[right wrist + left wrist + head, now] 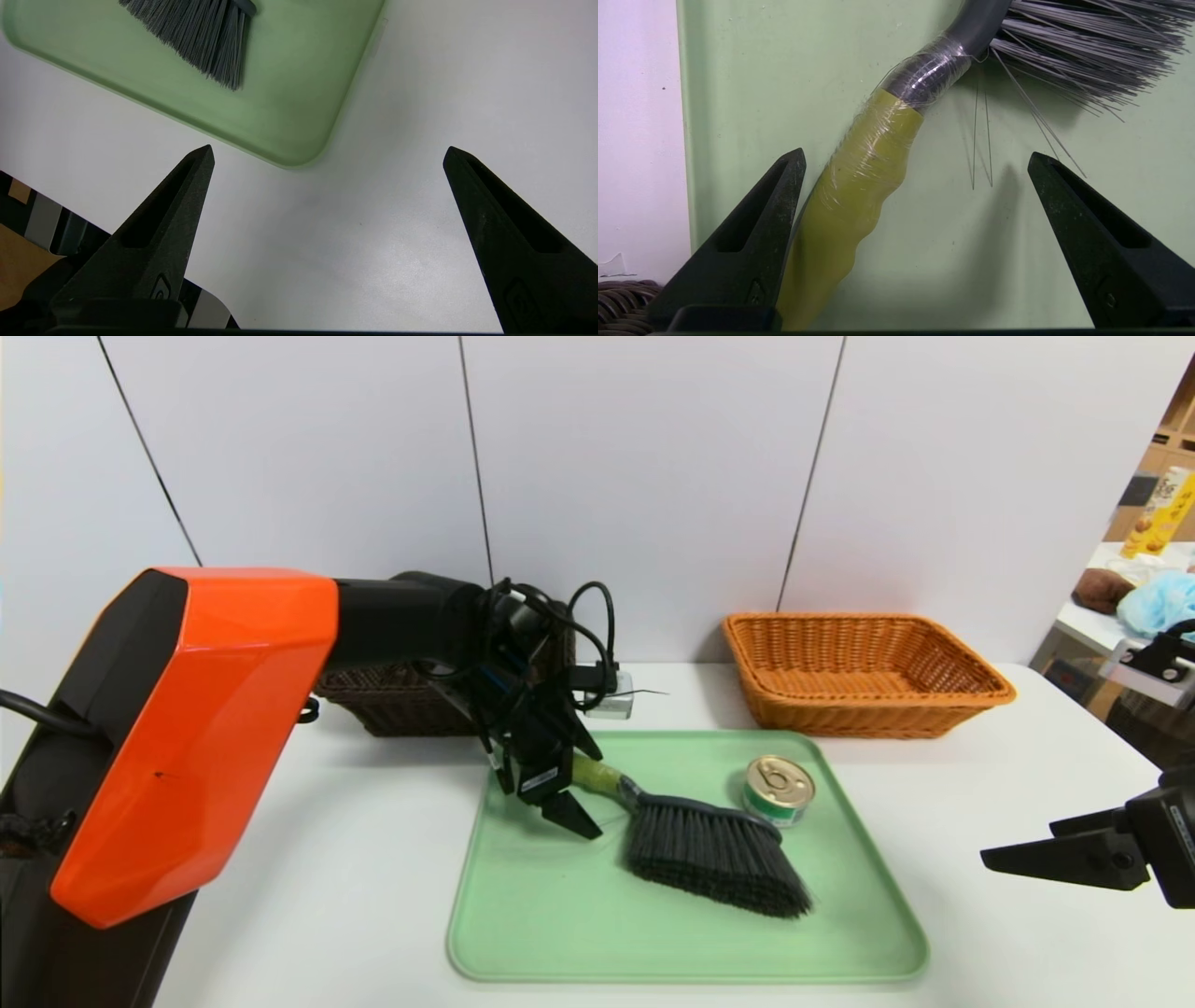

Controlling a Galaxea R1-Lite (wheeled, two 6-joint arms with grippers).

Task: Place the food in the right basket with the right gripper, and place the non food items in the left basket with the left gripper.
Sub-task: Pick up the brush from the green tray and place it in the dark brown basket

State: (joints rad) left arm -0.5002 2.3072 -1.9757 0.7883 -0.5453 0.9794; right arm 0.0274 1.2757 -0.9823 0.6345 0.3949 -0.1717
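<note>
On the green tray [560, 915] lies a brush [714, 854] with black bristles and a green handle [859, 186], a non food item. My left gripper [586, 787] hangs low over the tray, open, with the handle between its fingers close to one finger [756, 233]; I cannot tell if they touch. The food, a small gold-lidded tin can [779, 790], stands on the tray just behind the bristles. The orange right basket [840, 714] sits behind the tray at the right. The dark left basket [392, 705] is partly hidden behind the left arm. My right gripper [1022, 845] is open above bare table, right of the tray.
The white table [327, 859] ends at a wall close behind the baskets. Its right edge lies near the right arm, with a cluttered side table [1102, 616] beyond. The tray's near right corner [289, 107] and the brush bristles [201, 32] show in the right wrist view.
</note>
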